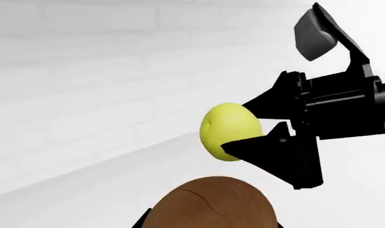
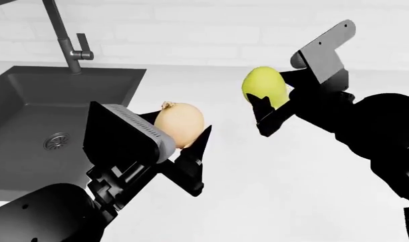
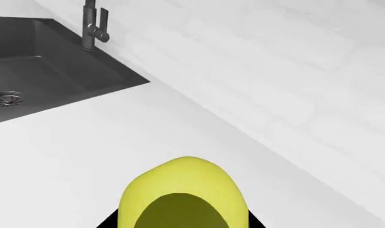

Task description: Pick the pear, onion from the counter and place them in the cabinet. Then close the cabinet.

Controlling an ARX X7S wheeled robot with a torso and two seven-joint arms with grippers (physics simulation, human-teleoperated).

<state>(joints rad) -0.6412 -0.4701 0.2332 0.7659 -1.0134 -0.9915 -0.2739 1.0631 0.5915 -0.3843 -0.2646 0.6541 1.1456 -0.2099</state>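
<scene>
The tan-brown onion (image 2: 179,123) is held up above the white counter (image 2: 292,191), with my left gripper (image 2: 180,127) shut on it. In the left wrist view the onion (image 1: 211,204) fills the lower edge between the jaws. To its right the yellow-green pear (image 2: 265,86) is also in the air, and my right gripper (image 2: 268,92) is shut on it. The left wrist view shows the pear (image 1: 229,130) pinched by the right gripper (image 1: 237,126). Seen from the right wrist, the pear (image 3: 183,194) sits close to the camera. The cabinet is out of view.
A dark grey sink (image 2: 43,101) with a drain is set in the counter at the left, with a grey faucet (image 2: 66,40) behind it. A white brick wall (image 2: 190,30) runs along the back of the counter.
</scene>
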